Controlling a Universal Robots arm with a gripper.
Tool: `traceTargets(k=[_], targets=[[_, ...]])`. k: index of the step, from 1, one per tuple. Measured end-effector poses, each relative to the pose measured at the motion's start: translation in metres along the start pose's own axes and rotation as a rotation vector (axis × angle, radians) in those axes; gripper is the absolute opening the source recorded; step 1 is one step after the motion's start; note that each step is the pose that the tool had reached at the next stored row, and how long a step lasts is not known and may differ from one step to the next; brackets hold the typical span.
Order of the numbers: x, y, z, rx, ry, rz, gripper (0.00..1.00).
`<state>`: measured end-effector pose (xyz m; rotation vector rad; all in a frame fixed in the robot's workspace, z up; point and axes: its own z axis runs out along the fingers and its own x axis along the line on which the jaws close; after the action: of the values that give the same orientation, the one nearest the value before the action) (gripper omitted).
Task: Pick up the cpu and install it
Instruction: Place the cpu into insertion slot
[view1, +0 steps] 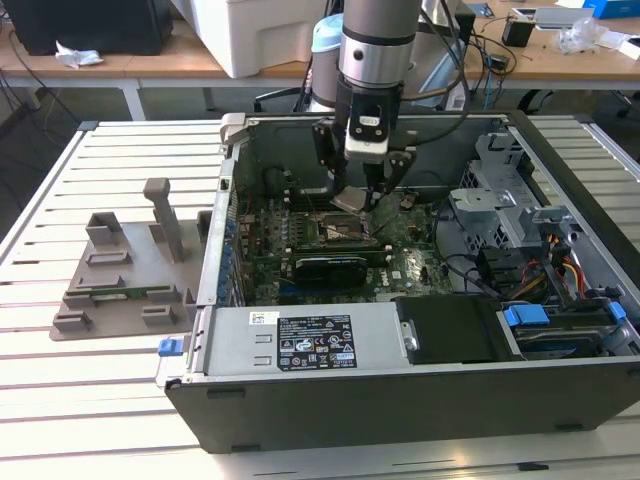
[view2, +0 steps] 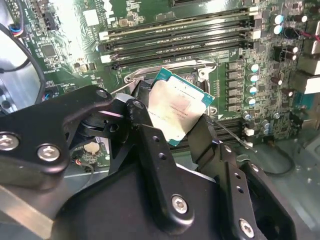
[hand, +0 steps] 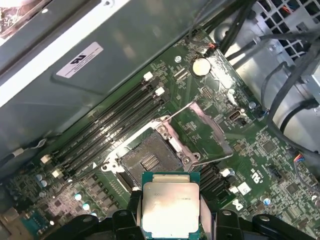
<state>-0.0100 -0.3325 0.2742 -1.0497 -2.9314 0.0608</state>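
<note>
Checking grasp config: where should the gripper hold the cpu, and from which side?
By two opposite thin edges, coming from above its flat silvery top. The cpu is a thin square plate, so only its rims give parallel faces. The gripper holds it that way now, leaving the underside free toward the open socket.

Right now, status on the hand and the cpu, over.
Hand shut on cpu, held above the board. Socket open and bare, frame swung back; cpu not yet seated.

Exterior view wide, wrist views share socket (hand: 150, 161)
</note>
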Motion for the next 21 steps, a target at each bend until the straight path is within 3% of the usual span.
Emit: traceTargets(k=[16,21], targets=[[0.0000,0.0000,0.0002,-0.0013,0.0079,0.191,0.55],[0.0000,0.0000,0.0002,-0.0016,0.0096,0.230,0.55]])
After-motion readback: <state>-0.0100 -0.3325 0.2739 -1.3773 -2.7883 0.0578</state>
